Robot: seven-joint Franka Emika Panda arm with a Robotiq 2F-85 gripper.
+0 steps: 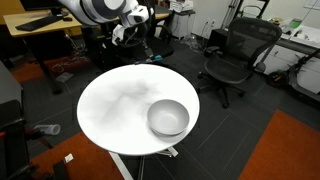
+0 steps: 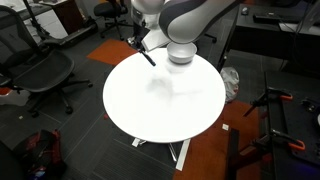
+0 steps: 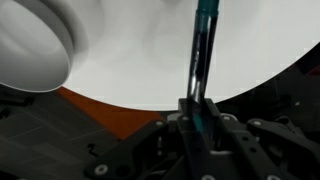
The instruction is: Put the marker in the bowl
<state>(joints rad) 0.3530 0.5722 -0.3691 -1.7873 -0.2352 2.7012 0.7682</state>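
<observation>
My gripper (image 3: 197, 105) is shut on the marker (image 3: 201, 55), a thin dark stick with a teal end that points away from the jaws over the white table. In an exterior view the marker (image 2: 147, 54) hangs tilted from the gripper (image 2: 141, 42) above the table's far edge. The grey-white bowl (image 1: 168, 118) stands on the round white table (image 1: 115, 105) near its front right edge, well away from the gripper (image 1: 133, 22). In the wrist view the bowl (image 3: 35, 45) shows at the upper left. In an exterior view the bowl (image 2: 180, 55) shows just below the arm.
Black office chairs (image 1: 237, 55) (image 2: 40, 75) stand around the table. Desks (image 1: 40, 25) with equipment line the back. An orange-red carpet patch (image 1: 285, 150) lies on the dark floor. A black bench (image 2: 280, 110) is beside the table.
</observation>
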